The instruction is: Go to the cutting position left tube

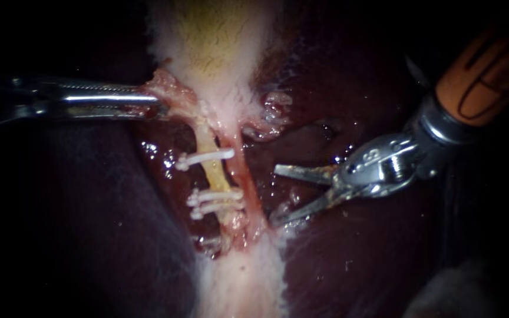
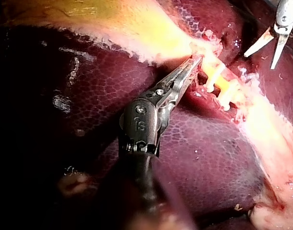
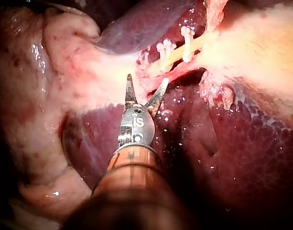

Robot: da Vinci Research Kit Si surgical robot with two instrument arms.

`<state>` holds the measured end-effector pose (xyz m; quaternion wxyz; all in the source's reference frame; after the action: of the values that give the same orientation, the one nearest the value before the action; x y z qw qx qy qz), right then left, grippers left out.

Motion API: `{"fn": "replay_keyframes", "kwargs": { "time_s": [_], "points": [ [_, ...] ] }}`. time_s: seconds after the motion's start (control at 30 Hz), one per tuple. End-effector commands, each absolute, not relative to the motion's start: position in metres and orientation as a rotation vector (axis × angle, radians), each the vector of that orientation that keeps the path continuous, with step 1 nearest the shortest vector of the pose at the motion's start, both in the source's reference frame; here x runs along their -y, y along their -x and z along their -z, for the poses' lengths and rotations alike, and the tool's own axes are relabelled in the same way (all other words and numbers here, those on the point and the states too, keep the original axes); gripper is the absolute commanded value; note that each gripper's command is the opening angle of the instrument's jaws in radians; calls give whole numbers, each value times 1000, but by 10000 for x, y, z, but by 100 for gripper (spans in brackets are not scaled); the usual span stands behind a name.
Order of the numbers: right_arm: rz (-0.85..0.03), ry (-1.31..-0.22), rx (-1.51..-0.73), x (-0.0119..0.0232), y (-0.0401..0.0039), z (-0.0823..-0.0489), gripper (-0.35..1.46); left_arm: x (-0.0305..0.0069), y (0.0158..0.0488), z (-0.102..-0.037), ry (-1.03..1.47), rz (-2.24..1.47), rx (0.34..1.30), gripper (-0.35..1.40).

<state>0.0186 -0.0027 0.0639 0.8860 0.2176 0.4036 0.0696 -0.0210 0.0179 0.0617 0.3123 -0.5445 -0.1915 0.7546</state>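
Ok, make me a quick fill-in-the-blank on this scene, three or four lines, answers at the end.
1. The yellowish left tube carries ___ white clips.
2. The right instrument, beside the tubes, has its jaws ___.
3. The left instrument's pincer is ___ on tissue by the gallbladder.
4. The dark red organ around them is the ___.
Answers: three; open; shut; liver.

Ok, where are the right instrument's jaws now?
In the endoscope view the right instrument holds its jaws open just right of the right tube, short of the clipped yellow left tube.
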Motion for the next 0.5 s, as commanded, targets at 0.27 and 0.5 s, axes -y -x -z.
{"fn": "replay_keyframes", "kwargs": {
  "time_s": [0.27,0.5],
  "points": [
    [-144,-472,-837,29,-214,-660,143,-177,212,-616,1440,-1993,510,-35],
    [-149,-494,-835,26,-228,-679,143,-173,216,-613,1446,-1996,515,-35]
  ]
}}
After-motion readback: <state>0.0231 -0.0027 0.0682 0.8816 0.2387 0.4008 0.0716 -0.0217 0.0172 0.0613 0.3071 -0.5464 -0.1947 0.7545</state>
